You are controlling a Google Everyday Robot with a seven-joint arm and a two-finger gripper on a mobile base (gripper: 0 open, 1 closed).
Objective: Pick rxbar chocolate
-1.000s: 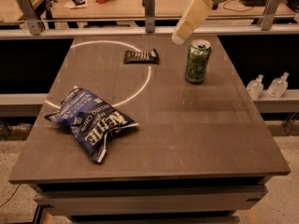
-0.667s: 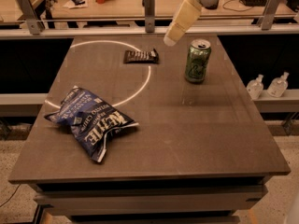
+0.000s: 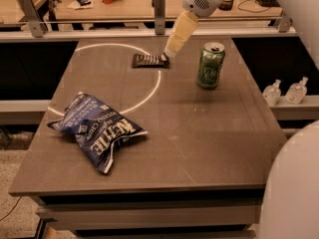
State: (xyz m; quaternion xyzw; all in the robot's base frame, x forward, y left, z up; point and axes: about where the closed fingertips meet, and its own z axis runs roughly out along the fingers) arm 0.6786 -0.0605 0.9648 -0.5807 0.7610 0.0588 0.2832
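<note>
The rxbar chocolate (image 3: pixel 147 60) is a small flat dark bar with white lettering. It lies flat at the far middle of the brown table (image 3: pixel 209 133), on a white ring painted on the top. My gripper (image 3: pixel 168 53) comes down from the upper right on a cream-coloured arm. Its tip lines up with the bar's right end, but is well above it. The bar still rests on the table.
A green soda can (image 3: pixel 210 65) stands upright to the right of the bar, close to the arm. A crumpled blue Kettle chip bag (image 3: pixel 97 130) lies front left. Two small bottles (image 3: pixel 284 91) stand on a ledge off the right edge. A railing (image 3: pixel 159 4) runs behind the table.
My gripper has moved left and down, from above and left of the can towards the right end of the bar. The bar, can and bag have not moved.
</note>
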